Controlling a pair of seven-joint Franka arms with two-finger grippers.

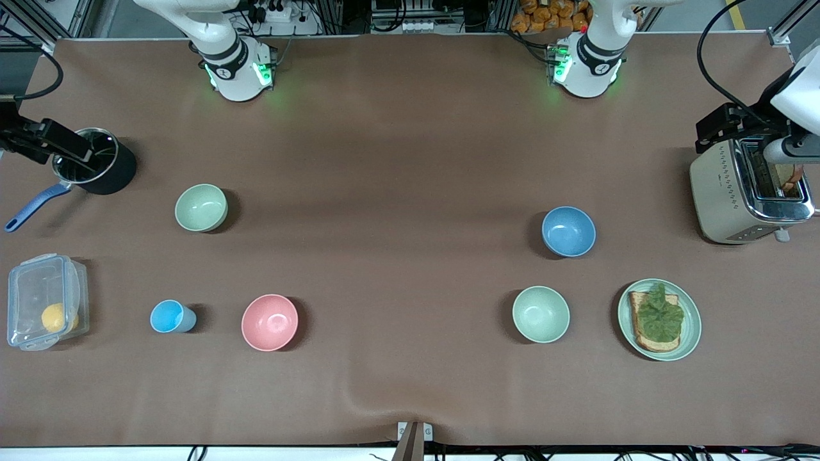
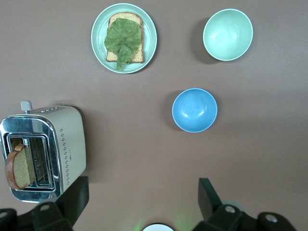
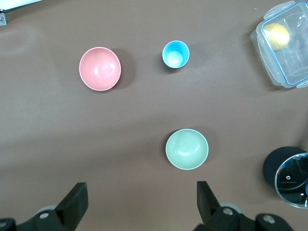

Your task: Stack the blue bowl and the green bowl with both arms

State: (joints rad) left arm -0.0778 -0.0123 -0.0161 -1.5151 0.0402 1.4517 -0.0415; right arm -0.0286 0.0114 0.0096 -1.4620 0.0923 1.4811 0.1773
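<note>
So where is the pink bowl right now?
The pink bowl sits on the table toward the right arm's end, beside the small blue cup, nearer the front camera than the green bowl.

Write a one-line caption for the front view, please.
Blue bowl and sage green bowl sit apart on the table, untouched, before stacking begins.

The blue bowl point(image 1: 568, 231) and green bowl point(image 1: 201, 207) looked glossy and smooth; the toaster point(image 1: 737, 192) had polished metal; the storage box point(image 1: 43, 301) was clear plastic.

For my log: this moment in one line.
blue bowl, green bowl: apart | left pincer: open, over toaster | right pincer: open, over pot
</note>
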